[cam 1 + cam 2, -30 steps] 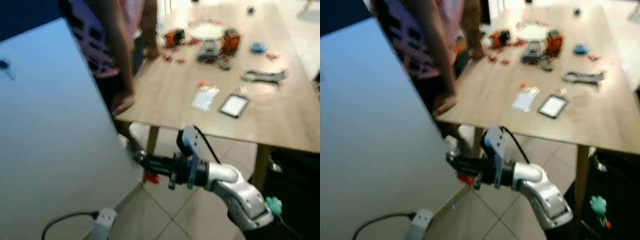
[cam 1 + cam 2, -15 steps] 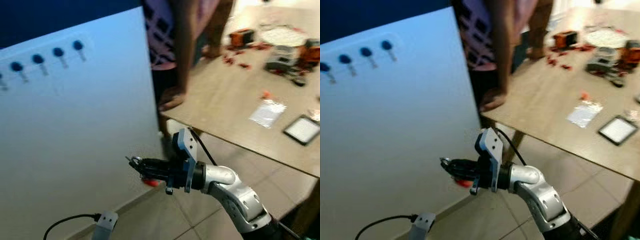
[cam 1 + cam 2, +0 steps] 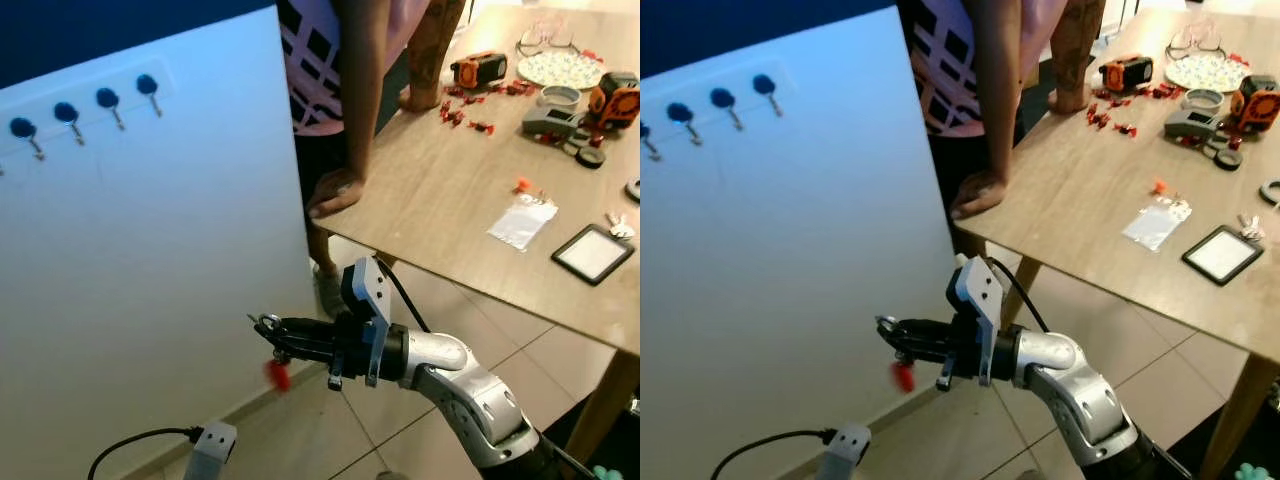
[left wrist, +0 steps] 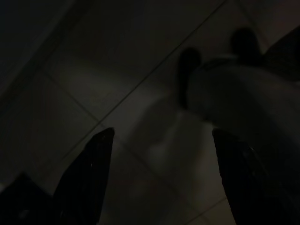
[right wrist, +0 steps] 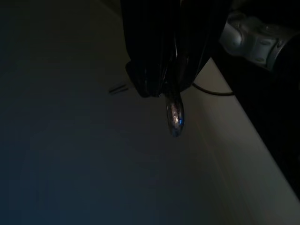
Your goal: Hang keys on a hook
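White panel (image 3: pixel 150 300) stands upright at the robot's left, carrying a row of blue-capped hooks (image 3: pixel 108 100) high on its face, each with a thin metal peg slanting downward. Behind the panel's right edge a person (image 3: pixel 340 60) in a checked top leans over the wooden table (image 3: pixel 450 200), one hand (image 3: pixel 333 190) resting on the near table corner. Table holds scattered items: an orange-and-black tool (image 3: pixel 478 68), small red pieces (image 3: pixel 462 100), a patterned plate (image 3: pixel 566 68), a clear plastic bag (image 3: pixel 522 220), a black-framed card (image 3: pixel 592 253). The left arm's camera mount with a black cable (image 3: pixel 130 445) is held above the tiled floor. Right gripper (image 3: pixel 285 338) is held out level toward the panel, low on its face and well below the hook row; the silver arm reaches in from the lower right. Fingers clenched on the keys (image 3: pixel 268 322): a metal ring shows just past the fingertips, close to the panel, and a red tag (image 3: pixel 279 374) dangles below the fingers, blurred. Long axis of the bunch runs roughly vertical, ring up, tag down. In the right wrist view a shiny metal piece (image 5: pixel 175 115) juts past the dark fingers toward the pale panel. Left gripper (image 4: pixel 159 183) hangs idle over dim floor tiles, its two fingers set apart.
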Available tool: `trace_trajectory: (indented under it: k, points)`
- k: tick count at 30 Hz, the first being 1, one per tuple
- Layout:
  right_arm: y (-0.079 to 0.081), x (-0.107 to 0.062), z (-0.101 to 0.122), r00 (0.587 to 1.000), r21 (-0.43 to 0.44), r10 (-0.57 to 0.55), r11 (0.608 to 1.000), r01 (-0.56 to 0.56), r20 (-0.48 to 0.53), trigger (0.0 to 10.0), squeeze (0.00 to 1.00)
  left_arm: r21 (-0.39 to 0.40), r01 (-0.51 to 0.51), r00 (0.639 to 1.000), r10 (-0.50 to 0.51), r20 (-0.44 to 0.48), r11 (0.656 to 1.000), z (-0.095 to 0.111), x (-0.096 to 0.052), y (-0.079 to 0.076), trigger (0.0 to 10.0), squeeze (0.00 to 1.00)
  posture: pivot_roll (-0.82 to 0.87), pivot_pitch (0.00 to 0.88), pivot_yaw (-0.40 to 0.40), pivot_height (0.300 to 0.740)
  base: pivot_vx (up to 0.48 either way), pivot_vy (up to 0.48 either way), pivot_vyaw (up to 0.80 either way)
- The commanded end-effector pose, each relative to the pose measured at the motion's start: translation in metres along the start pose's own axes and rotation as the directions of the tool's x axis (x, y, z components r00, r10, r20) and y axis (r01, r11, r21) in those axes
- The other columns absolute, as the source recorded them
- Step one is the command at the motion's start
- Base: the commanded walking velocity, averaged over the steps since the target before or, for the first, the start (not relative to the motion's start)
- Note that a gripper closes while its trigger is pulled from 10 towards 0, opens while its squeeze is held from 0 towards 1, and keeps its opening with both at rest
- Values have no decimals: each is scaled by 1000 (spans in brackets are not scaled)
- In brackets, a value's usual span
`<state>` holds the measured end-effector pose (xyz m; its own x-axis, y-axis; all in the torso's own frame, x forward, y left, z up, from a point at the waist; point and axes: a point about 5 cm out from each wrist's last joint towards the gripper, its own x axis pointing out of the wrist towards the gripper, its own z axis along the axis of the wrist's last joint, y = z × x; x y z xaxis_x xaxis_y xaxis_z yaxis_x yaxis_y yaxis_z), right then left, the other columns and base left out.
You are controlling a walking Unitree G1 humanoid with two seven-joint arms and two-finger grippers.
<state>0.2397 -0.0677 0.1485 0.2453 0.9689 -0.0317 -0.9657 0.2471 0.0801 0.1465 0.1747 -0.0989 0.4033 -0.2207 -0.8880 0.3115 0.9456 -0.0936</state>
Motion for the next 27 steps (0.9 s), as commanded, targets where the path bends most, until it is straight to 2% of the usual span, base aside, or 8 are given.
trace_trajectory:
  k: [1,27]
  points:
    - [4,2,3,1000,-7,23,1000,-23,21,10000,0,-7,-22,1000,22,-22,1000,-7,-3,7,10000,0,-195,70,145,740,0,0,769]
    - [4,2,0,1000,-5,31,1000,-31,2,10000,0,-7,-21,1000,21,-22,1000,-6,-2,5,10000,0,-198,61,137,740,0,0,769]
